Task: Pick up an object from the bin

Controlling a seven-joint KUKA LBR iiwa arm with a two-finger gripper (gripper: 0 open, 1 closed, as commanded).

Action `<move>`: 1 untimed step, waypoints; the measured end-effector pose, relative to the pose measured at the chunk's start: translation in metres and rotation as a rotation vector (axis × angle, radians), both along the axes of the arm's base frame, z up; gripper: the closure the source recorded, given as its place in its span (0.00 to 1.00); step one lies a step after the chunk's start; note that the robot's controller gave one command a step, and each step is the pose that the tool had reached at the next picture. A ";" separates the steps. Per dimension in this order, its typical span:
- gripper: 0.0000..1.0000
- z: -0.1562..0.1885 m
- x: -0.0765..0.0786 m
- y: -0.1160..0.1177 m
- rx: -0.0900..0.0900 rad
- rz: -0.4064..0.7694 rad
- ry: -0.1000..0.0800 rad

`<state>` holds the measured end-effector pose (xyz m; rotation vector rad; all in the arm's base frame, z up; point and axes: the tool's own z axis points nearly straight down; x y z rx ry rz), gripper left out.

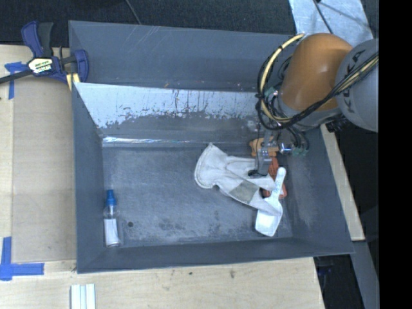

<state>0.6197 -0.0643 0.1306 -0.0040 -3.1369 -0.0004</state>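
Observation:
My gripper (pixel 262 165) reaches down at the right side of the bin, under the orange-covered wrist. Its tip rests at the right end of a crumpled white glove (pixel 215 167) that lies on the bin floor right of centre. A small red-orange thing (pixel 277 171) lies just to the right of the tip, partly hidden by it. A white plastic piece (pixel 270 215) lies in front of the gripper, overlapping the glove's grey-patched lower end (pixel 243 190). Nothing shows lifted off the floor.
A small clear bottle with a blue cap (pixel 111 219) lies alone near the bin's front left corner. The sloping right wall stands close beside the gripper, and the back wall rises behind it.

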 end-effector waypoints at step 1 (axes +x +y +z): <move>0.00 0.005 0.002 0.000 -0.001 0.001 -0.008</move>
